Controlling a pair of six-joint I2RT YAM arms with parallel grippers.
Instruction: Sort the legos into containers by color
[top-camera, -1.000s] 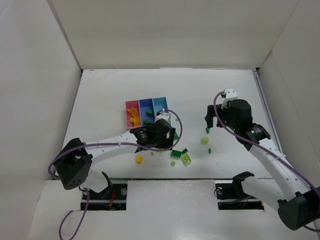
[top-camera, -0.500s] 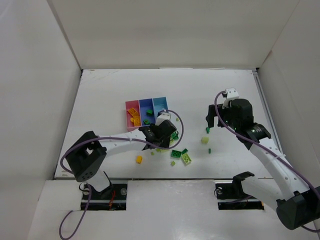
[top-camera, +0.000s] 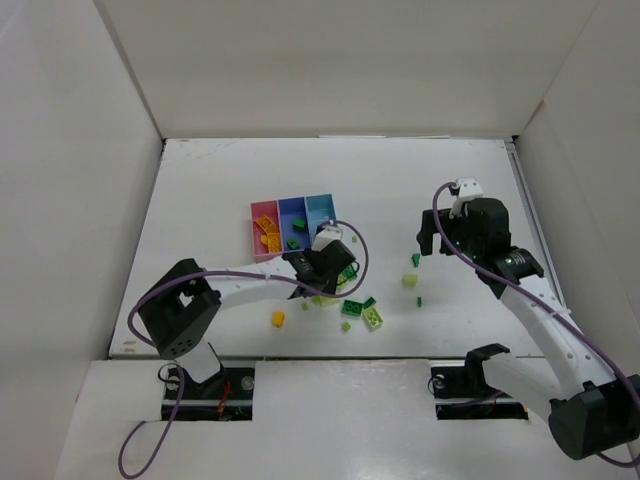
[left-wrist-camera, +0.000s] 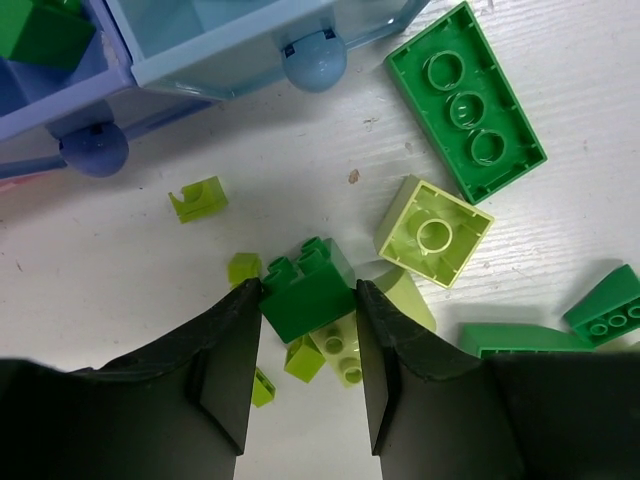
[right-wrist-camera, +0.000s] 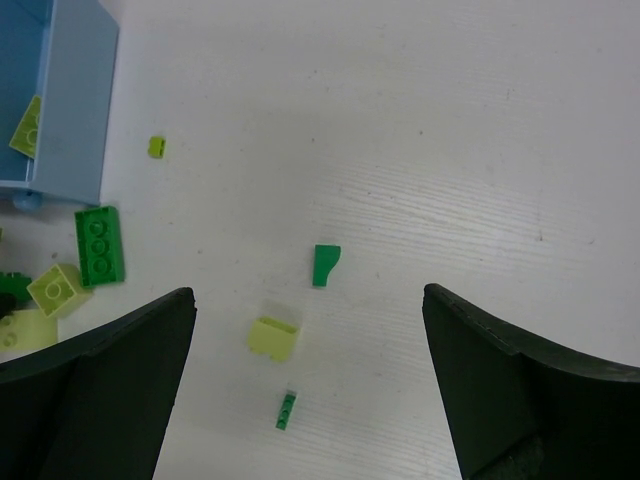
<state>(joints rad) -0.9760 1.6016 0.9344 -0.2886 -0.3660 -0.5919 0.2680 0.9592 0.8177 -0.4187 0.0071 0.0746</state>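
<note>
Left wrist view is showing me the left gripper (left-wrist-camera: 306, 300) narrowed onto a small dark green studded plastic brick (left-wrist-camera: 305, 308). Both black pads are pressing its sides, and it is sitting on the white table (left-wrist-camera: 120, 280) among pale lime green plastic bits (left-wrist-camera: 340, 355), not yet lifted. I am judging this as the pick of a dark green piece. The next move is calling for a straight lift clear of the lime bits, then a short carry to the periwinkle blue plastic bin (left-wrist-camera: 70, 100) lying near, up and left of the fingers. Farther out, the right gripper (right-wrist-camera: 307, 300) is hanging fully spread and empty over a small dark green wedge piece (right-wrist-camera: 325, 265).
</note>
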